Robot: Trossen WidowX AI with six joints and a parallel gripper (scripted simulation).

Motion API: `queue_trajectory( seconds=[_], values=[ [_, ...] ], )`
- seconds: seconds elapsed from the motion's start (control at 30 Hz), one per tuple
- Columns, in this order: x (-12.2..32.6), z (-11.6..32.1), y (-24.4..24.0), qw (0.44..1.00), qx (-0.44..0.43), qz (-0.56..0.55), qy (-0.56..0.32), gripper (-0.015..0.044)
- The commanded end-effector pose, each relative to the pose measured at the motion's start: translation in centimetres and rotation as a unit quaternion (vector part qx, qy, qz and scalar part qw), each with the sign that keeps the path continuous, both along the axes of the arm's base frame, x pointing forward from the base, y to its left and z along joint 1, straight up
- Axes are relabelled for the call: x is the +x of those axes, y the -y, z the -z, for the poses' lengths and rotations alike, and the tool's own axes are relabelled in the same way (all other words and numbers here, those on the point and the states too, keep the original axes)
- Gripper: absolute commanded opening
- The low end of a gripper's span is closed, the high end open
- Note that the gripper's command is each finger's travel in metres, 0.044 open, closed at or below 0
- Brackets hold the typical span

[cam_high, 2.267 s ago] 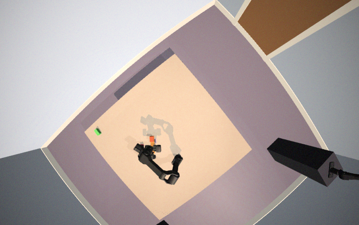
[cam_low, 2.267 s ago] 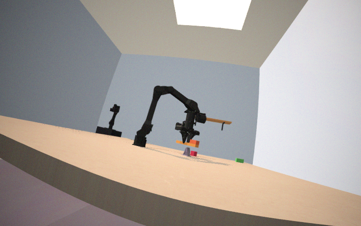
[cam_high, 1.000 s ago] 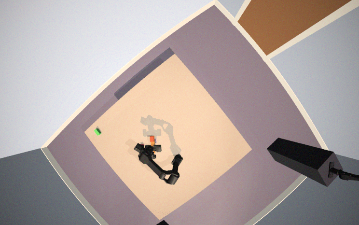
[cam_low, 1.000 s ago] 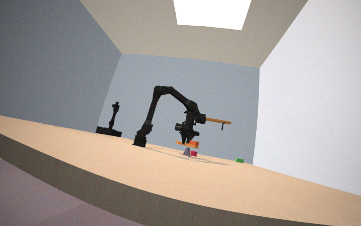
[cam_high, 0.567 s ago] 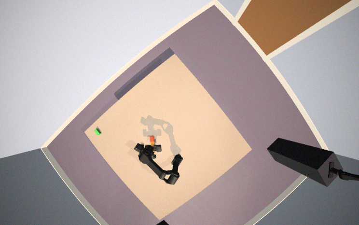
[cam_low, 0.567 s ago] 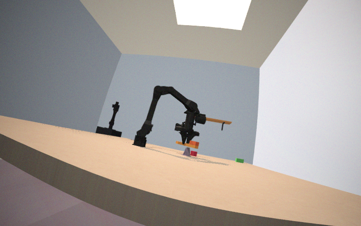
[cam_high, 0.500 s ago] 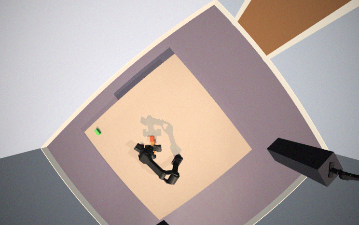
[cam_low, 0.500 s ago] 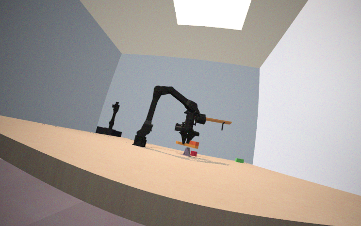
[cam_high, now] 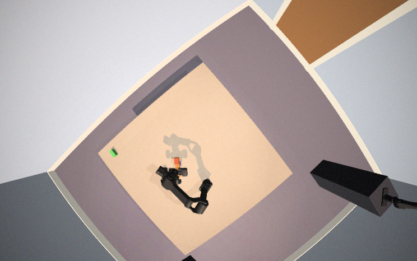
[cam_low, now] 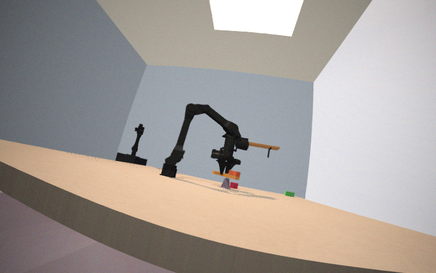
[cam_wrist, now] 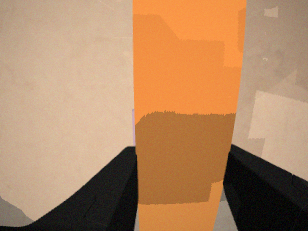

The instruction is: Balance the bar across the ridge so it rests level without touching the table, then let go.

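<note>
Bright ceiling panel; blue-grey back wall; mauve floor around pale tabletop.

So the top cam looks down on the whole table, exterior sees it side-on from low past its edge, and wrist peers down super close between the fingers.
</note>
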State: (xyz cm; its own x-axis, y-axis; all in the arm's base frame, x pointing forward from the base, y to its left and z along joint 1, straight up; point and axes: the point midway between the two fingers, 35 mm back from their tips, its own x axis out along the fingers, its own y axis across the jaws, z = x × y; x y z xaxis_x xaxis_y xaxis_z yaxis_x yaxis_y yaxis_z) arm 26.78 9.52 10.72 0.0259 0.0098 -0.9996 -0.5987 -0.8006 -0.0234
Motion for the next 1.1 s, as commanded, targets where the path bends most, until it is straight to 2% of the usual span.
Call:
queue_trajectory(
  seconds=[0.0, 1.07],
  values=[
    [0.03, 0.07, 0.00, 1.000, 0.000, -0.003, 0.000, 0.0000],
    [0.03, 0.34, 0.01, 1.000, 0.000, -0.003, 0.000, 0.0000]
  ],
)
